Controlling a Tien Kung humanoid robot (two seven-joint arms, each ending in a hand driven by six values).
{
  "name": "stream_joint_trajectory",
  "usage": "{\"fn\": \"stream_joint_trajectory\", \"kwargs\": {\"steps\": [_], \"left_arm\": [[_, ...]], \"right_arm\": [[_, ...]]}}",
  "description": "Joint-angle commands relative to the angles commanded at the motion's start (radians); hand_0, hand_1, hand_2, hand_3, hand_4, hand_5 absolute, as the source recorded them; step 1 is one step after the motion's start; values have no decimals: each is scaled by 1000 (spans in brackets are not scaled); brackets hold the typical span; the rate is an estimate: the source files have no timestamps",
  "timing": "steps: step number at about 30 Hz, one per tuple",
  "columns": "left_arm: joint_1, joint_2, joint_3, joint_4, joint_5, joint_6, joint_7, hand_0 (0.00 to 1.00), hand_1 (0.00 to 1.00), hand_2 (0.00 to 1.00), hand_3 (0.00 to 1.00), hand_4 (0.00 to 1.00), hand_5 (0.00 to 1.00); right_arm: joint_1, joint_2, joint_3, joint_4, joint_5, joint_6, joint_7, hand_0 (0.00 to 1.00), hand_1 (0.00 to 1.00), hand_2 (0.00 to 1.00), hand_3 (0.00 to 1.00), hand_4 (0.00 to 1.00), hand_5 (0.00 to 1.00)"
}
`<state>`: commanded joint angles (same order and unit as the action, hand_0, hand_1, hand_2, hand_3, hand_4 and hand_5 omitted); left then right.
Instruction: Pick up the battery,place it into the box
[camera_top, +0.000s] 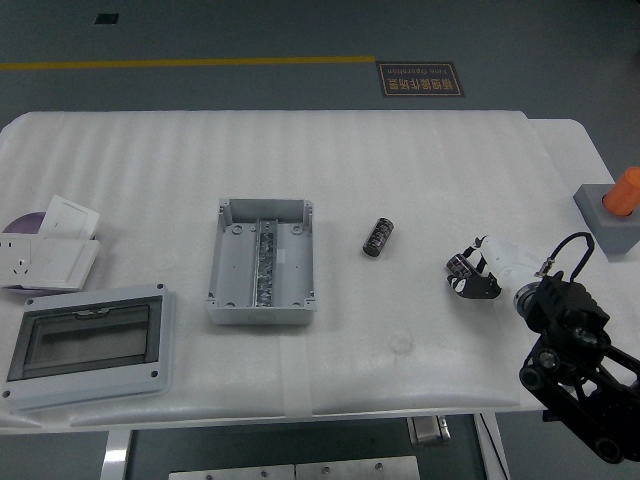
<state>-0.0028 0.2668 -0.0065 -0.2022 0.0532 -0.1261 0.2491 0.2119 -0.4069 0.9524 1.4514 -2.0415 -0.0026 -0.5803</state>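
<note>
The battery (377, 237), a small dark cylinder, lies on the white table (400, 170) just right of centre. Left of it sits the grey box (232, 268), open on top, with a metal rail running down its middle. My right hand (472, 274) comes in from the lower right corner. It hovers low over the table about a hand's width right of the battery and slightly nearer to me. Its fingers are loosely bent and hold a second small dark cylinder. My left arm is out of view.
A grey lid with a clear window (88, 345) lies at the near left. White socket plates (50, 250) and a purple disc (25, 222) are at the left edge. A grey block with an orange knob (612, 215) stands at the right edge.
</note>
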Motion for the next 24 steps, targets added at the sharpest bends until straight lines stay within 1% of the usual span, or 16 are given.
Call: {"fn": "stream_joint_trajectory", "kwargs": {"steps": [5, 6, 11, 12, 17, 18, 19, 24], "left_arm": [[0, 0, -7, -1, 7, 1, -1, 691, 706, 681, 613, 691, 403], [0, 0, -9, -1, 10, 1, -2, 691, 706, 679, 610, 690, 402], [-1, 2, -20, -2, 21, 3, -3, 691, 706, 679, 610, 690, 402], [-1, 2, -22, -2, 23, 4, -4, 690, 706, 679, 610, 690, 401], [-2, 2, -29, -3, 29, 5, -6, 690, 706, 679, 610, 690, 401], [-2, 2, -29, -3, 29, 5, -7, 691, 705, 673, 611, 688, 401], [-2, 2, -30, -3, 30, 5, -7, 691, 705, 673, 611, 688, 401], [-2, 0, -28, -2, 27, 6, -8, 691, 705, 673, 611, 688, 401]], "right_arm": [[0, 1, -2, -6, -2, -1, 4, 259, 415, 401, 680, 569, 287], [1, 1, -2, -9, -2, -2, 6, 255, 431, 403, 684, 354, 182], [-2, 1, -3, -17, -7, -8, 11, 255, 431, 403, 684, 354, 182], [-2, 1, -4, -17, -8, -10, 13, 270, 437, 392, 675, 312, 61], [-2, -2, -4, -11, -15, -26, 23, 270, 437, 392, 675, 312, 61], [-2, -4, -5, -6, -17, -31, 26, 270, 437, 383, 674, 268, 32], [-1, -5, -6, -2, -16, -34, 28, 270, 437, 383, 674, 268, 32], [19, -22, -36, 42, 3, -54, 42, 270, 437, 383, 674, 268, 32]]}}
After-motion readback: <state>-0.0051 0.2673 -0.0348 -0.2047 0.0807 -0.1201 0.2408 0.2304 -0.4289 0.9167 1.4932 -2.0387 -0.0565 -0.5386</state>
